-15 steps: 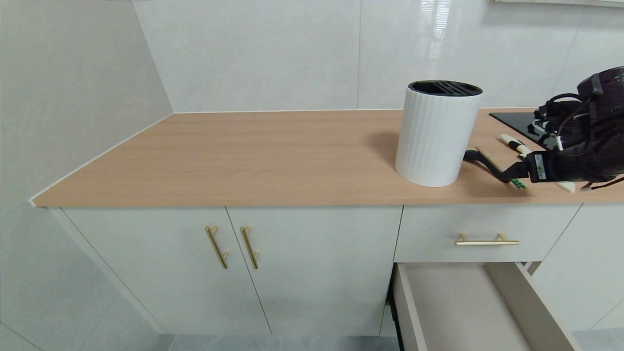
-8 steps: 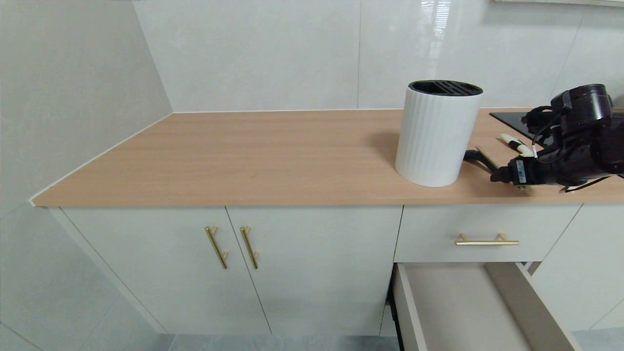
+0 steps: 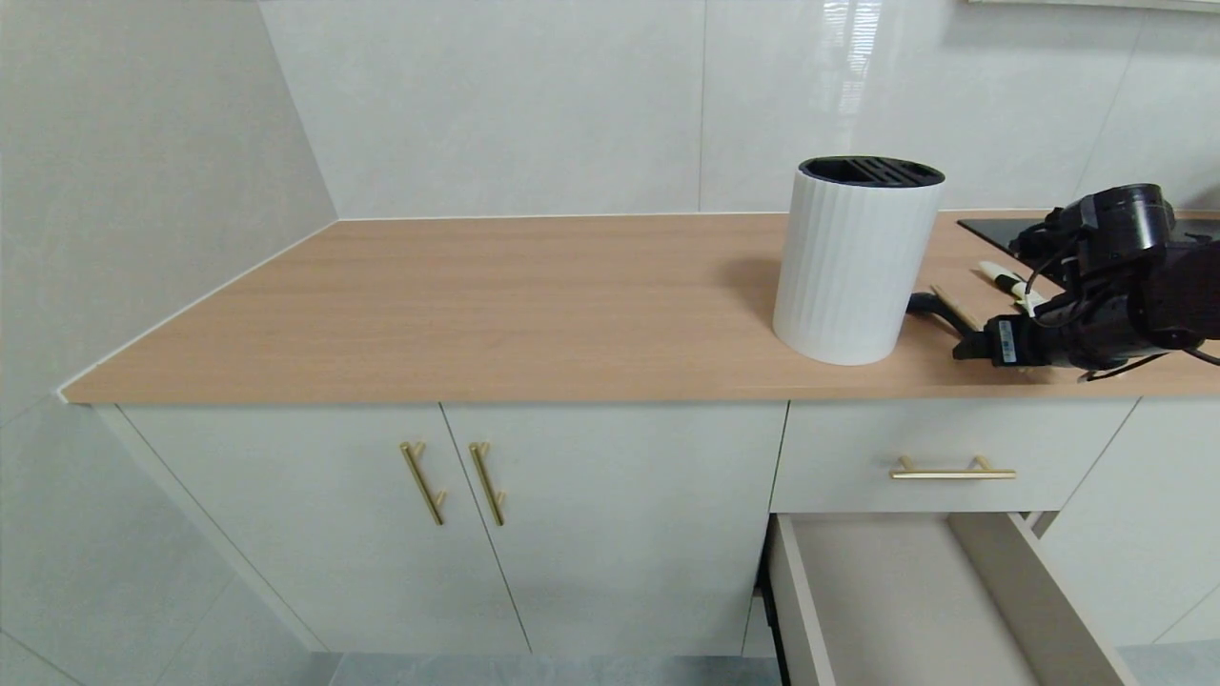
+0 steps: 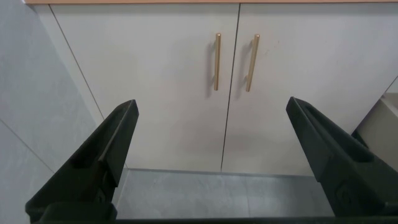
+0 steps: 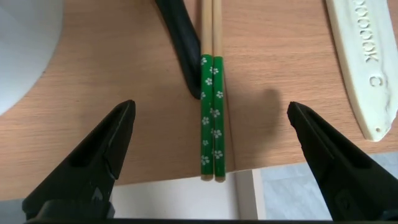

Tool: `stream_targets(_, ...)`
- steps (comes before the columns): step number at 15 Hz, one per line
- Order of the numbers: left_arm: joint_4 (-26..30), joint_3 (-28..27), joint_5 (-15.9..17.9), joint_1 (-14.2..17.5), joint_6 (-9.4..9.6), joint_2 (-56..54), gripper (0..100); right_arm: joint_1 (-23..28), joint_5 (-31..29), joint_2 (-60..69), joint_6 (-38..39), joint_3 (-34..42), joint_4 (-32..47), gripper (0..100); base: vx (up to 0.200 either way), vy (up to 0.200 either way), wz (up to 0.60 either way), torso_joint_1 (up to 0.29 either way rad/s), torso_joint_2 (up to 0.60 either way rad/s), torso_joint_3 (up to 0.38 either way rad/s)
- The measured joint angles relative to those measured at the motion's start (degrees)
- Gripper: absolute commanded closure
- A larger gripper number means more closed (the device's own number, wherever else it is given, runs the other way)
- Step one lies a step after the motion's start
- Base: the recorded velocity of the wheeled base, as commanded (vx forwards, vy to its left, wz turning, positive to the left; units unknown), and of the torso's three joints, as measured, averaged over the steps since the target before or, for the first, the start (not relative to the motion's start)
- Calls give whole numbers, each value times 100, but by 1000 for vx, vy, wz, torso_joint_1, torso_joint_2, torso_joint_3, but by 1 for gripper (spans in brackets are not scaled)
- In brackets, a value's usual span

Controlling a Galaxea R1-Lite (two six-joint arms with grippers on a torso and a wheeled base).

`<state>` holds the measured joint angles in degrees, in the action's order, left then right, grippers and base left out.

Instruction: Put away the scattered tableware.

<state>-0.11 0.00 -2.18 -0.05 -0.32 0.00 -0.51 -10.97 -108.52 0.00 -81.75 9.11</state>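
A pair of wooden chopsticks (image 5: 212, 118) with green flowered ends lies on the wooden counter (image 3: 534, 305), ends near its front edge. A black utensil handle (image 5: 179, 56) lies right beside them, next to the white ribbed holder (image 3: 851, 262). A white ceramic piece (image 5: 364, 68) lies further off on the other side. My right gripper (image 5: 210, 111) is open, low over the counter, one finger on each side of the chopsticks' green ends. In the head view it (image 3: 965, 349) sits just right of the holder. My left gripper (image 4: 211, 106) is open, facing the cabinet doors (image 4: 236, 93).
An open, empty drawer (image 3: 1010, 591) sticks out below the counter at the right, under a shut drawer with a gold handle (image 3: 951, 470). A black cooktop (image 3: 1006, 233) lies at the back right. A white-handled utensil (image 3: 1006, 279) lies near it.
My right arm has come down and its wrist has turned. The gripper has shifted slightly left, closer to the counter over the chopsticks' ends.
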Motion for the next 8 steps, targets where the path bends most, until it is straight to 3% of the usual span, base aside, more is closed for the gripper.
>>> stream_targets(4, 0, 0, 0, 0, 0, 0, 0, 10, 13, -38, 7, -13, 2, 0, 0, 0, 0, 0, 0, 0)
stream_targets(5, 0, 0, 0, 0, 0, 0, 0, 10, 16, -41, 10, -16, 0, 100, 0, 0, 0, 0, 0, 0)
stream_targets(8, -2, 0, 0, 2, 0, 0, 0, 10, 24, -44, 10, -22, 2, 100, 0, 0, 0, 0, 0, 0)
